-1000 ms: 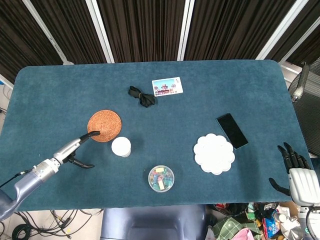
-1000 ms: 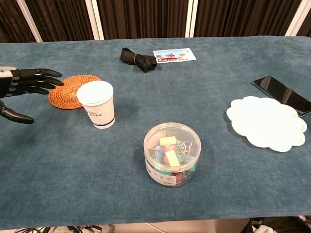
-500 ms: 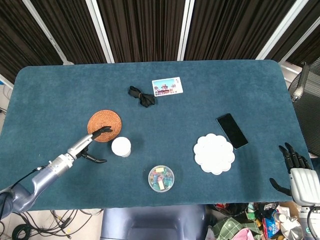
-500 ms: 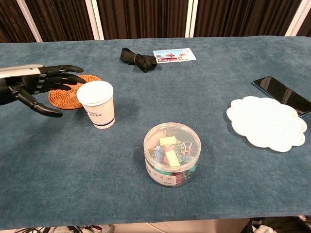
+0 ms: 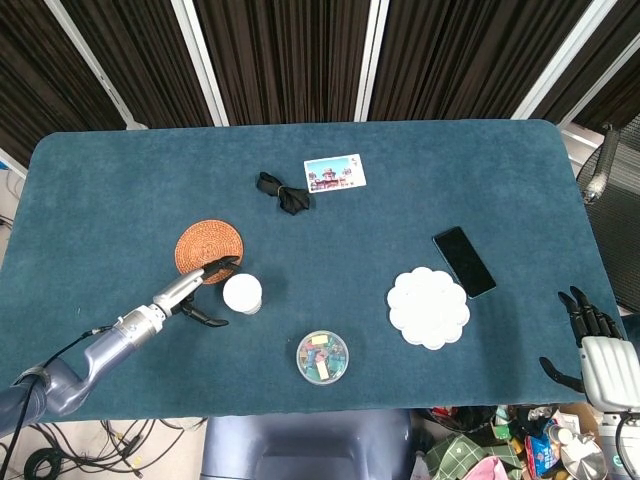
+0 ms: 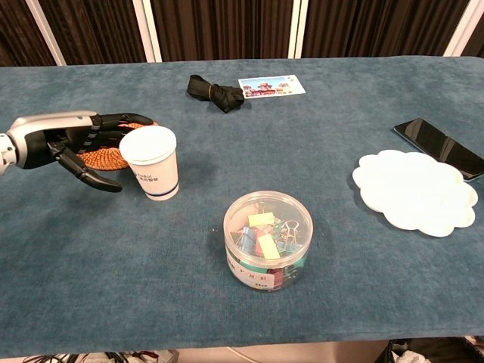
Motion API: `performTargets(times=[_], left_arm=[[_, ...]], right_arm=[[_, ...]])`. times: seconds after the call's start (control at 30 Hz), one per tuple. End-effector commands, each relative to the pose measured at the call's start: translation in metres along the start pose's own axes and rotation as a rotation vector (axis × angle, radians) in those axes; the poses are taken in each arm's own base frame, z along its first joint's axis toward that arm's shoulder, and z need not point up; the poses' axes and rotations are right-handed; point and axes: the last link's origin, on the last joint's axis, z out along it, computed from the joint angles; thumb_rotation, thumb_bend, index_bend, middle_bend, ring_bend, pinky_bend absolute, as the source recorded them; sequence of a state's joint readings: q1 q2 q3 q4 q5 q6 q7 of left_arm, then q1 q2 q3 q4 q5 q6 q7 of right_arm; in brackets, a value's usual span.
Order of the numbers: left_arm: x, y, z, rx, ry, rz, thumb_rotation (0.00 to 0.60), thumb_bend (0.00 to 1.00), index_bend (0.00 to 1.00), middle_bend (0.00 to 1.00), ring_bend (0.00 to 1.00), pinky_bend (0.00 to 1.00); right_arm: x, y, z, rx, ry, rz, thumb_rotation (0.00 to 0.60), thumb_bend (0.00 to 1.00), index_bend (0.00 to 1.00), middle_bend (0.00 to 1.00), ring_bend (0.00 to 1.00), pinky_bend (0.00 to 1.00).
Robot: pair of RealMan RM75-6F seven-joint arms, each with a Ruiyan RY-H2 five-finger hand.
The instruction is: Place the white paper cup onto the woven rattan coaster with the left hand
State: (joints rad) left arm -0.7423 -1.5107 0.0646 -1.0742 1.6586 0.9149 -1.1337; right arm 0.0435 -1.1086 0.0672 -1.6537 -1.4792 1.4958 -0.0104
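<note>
The white paper cup stands upright on the blue cloth, just right of and nearer than the woven rattan coaster. My left hand hangs open just left of the cup, its fingers spread toward it over the coaster's near edge, a small gap from the cup wall. It hides part of the coaster in the chest view. My right hand rests open off the table's right front corner, holding nothing.
A round clear box of coloured clips sits in front of the cup. A white scalloped plate and a black phone lie to the right. A black bow and a postcard lie farther back.
My left hand has slid right across the coaster's near side and now sits close beside the cup. The cup, coaster and right hand have not moved.
</note>
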Motion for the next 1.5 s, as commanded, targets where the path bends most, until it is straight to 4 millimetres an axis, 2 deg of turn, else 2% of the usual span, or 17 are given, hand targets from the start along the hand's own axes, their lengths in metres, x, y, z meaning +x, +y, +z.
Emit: performTargets(times=[0.03,0.43,0.97,1.17,1.33,1.5], left_arm=[[-0.001,0.003,0.004,-0.009,0.005,0.008,0.6,0.11,0.11,0.18,0.0,0.0],[-0.007,0.008,0.015,-0.01,0.0,0.022,0.6,0.21,0.19,0.25,0.0,0.0],[-0.012,0.017,0.025,-0.03,-0.009,0.031,0.6,0.23,0.23,0.29,0.0,0.0],[-0.013,0.018,0.026,-0.039,-0.004,0.03,0.6,0.32,0.28,0.35,0.0,0.03],[-0.008,0.02,0.024,-0.049,0.017,0.031,0.6,0.35,0.3,0.37,0.0,0.04],[0.005,0.023,0.019,-0.056,0.049,0.02,0.6,0.35,0.29,0.37,0.0,0.04]], right_arm=[[0.0,0.0,0.0,0.0,-0.001,-0.005,0.6,0.12,0.0,0.0,0.12,0.16],[0.0,0.001,0.001,-0.003,-0.005,-0.003,0.6,0.12,0.0,0.0,0.12,0.16],[0.0,0.001,0.002,-0.011,-0.008,-0.001,0.6,0.12,0.0,0.0,0.12,0.16],[0.0,0.001,0.001,-0.011,-0.01,0.001,0.6,0.12,0.0,0.0,0.12,0.16],[0.0,0.001,0.001,-0.013,-0.011,0.003,0.6,0.12,0.0,0.0,0.12,0.16],[0.0,0.001,0.001,-0.013,-0.013,0.001,0.6,0.12,0.0,0.0,0.13,0.16]])
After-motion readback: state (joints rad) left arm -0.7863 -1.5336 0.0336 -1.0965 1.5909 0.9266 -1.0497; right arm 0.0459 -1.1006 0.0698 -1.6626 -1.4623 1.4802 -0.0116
